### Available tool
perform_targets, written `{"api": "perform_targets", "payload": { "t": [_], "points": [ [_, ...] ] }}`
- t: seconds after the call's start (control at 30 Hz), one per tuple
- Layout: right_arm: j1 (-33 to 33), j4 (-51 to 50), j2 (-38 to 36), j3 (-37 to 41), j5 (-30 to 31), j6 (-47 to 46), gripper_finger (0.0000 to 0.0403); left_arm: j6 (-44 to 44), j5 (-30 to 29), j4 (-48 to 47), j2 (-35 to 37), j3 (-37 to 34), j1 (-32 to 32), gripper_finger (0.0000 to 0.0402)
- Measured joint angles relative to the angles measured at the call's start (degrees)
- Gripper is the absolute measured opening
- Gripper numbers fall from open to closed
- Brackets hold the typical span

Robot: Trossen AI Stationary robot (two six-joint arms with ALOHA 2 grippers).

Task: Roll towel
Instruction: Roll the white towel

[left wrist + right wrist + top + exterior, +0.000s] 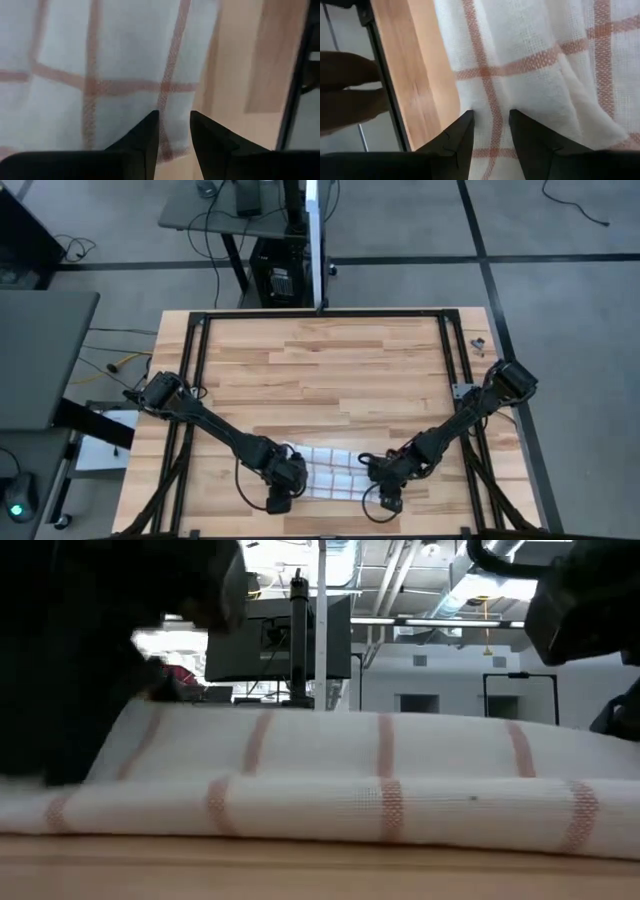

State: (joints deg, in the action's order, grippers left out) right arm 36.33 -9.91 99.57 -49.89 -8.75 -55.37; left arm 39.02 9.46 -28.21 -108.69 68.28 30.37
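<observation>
Currently the towel [330, 472] is lying folded into a narrow band at the 6 o'clock edge of the wooden table [320, 360] — low view is showing a fold running along its near edge. Left gripper [296, 470] is sitting at the towel's 9 o'clock end, fingers [145, 142] narrowly parted with cloth showing between the tips; grip unclear. Right gripper [382, 472] is pressing at the 3 o'clock end — fingers [457, 137] narrowly apart, a pinched ridge of cloth showing between them.
</observation>
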Motion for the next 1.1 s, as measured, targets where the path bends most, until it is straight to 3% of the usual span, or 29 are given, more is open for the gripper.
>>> {"api": "perform_targets", "payload": {
  "t": [0.23,0.47,0.77,0.9,1.0,1.1],
  "points": [
    [0.0,-1.01,-1.6,0.04,-0.17,-0.09,0.0122,4.3,0.56,0.08,1.02,-0.11,0.02,0.0093],
    [0.38,-0.58,-11.79,-2.34,-0.46,-2.06,0.0122,5.22,-1.27,-3.52,8.28,6.8,-0.44,0.0093],
    [1.08,11.45,-18.43,-2.86,6.5,1.19,0.0123,0.38,-3.33,8.44,12.65,8.57,-1.82,0.0097],
    [0.2,13.48,-19.04,-4.58,6.52,3.7,0.0131,-1.54,-0.34,6.17,12.68,12.36,-3.68,0.0117],
    [2.17,13.09,-18.84,-9.26,5.67,7.53,0.0146,-4.82,-0.4,1.9,12.63,18.19,-1.66,0.0139],
    [4.44,8.15,-17.59,-15.04,6.48,9.89,0.0162,-8.83,-7.76,-9.3,11.45,27.09,2.27,0.0154]
  ]
}}
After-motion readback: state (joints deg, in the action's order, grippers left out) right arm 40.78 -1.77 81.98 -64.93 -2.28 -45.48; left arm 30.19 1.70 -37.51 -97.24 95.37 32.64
